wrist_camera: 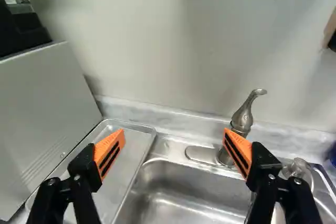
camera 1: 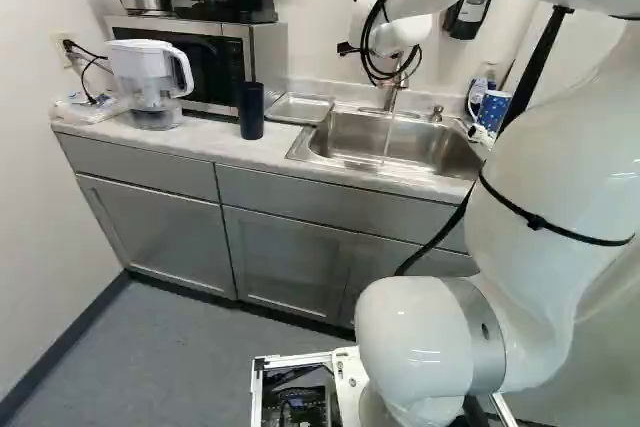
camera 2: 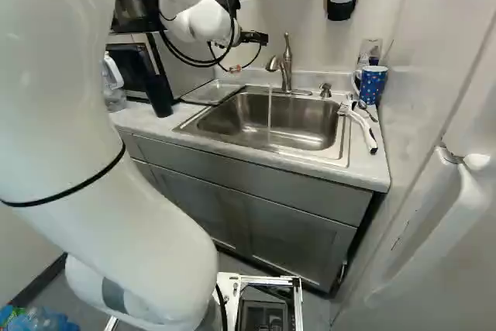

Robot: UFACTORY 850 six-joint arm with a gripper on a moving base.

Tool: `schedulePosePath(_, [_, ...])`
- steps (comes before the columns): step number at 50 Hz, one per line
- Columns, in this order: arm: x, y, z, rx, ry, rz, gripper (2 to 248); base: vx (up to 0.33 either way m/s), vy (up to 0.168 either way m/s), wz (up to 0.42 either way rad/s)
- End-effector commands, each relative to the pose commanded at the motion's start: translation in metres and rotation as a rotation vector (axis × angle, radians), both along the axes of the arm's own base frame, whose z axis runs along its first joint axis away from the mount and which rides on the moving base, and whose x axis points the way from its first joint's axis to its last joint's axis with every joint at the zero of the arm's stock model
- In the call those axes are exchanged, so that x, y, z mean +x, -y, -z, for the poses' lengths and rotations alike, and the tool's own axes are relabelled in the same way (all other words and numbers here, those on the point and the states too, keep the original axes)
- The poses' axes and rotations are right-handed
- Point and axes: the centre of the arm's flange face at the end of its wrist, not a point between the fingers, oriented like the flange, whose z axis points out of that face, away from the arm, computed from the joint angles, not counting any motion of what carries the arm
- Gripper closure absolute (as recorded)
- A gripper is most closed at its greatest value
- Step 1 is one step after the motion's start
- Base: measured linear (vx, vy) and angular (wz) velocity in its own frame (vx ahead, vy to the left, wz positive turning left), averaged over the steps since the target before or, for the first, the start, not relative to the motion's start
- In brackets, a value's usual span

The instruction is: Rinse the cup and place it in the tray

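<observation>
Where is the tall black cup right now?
In the left base view, the tall black cup stands on the counter, in front of the microwave's right end and just left of the metal tray.

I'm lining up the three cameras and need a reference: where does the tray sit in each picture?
Left base view: tray just left of the middle, between the black tumbler and the sink.
Right base view: left of the middle, beside the sink, partly behind the tumbler.
Wrist view: ahead of the open gripper, partly covered by one finger.
Shared landmark: the faucet behind the sink.
</observation>
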Motion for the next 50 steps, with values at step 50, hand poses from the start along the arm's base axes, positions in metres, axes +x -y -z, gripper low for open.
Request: schedulePosePath(50, [-0.056, -0.025, 0.021, 0.014, -0.234, -0.038, 3, 0.000, 0.000, 0.000])
